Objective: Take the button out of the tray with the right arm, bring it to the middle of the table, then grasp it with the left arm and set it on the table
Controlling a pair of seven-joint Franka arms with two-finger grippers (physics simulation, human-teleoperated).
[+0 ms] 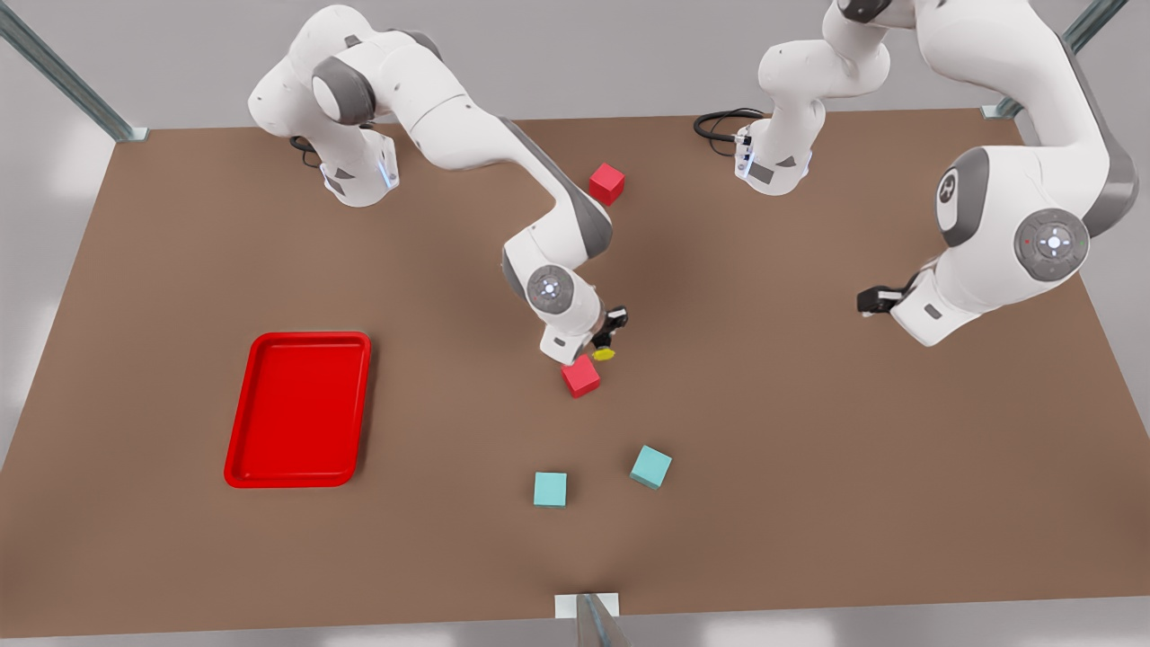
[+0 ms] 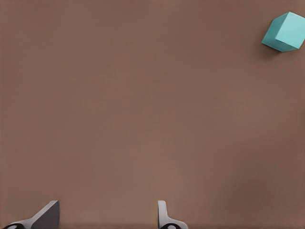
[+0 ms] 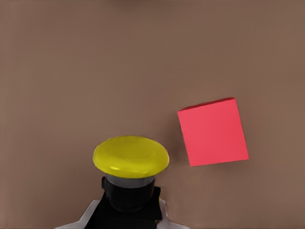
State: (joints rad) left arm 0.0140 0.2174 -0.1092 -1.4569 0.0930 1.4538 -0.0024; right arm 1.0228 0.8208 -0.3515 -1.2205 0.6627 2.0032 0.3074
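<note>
The button [image 3: 131, 156], a yellow cap on a black body, sits between the fingers of my right gripper [image 3: 127, 210], which is shut on its body. In the front view that right gripper [image 1: 609, 334] holds the button [image 1: 604, 352] just above the table [image 1: 809, 467], near its middle, beside a red cube [image 1: 580, 376]. The red tray [image 1: 296, 409] lies on the front view's left with nothing in it. My left gripper [image 1: 870, 301] waits well off on the front view's right. In its wrist view the left gripper [image 2: 108, 204] is open over bare table.
Another red cube [image 1: 606, 182] lies farther back by the right arm's forearm. Two teal cubes [image 1: 550, 490] [image 1: 650, 466] sit toward the front edge. A teal cube [image 2: 285, 32] shows in the left wrist view. The red cube [image 3: 213, 131] lies close to the button.
</note>
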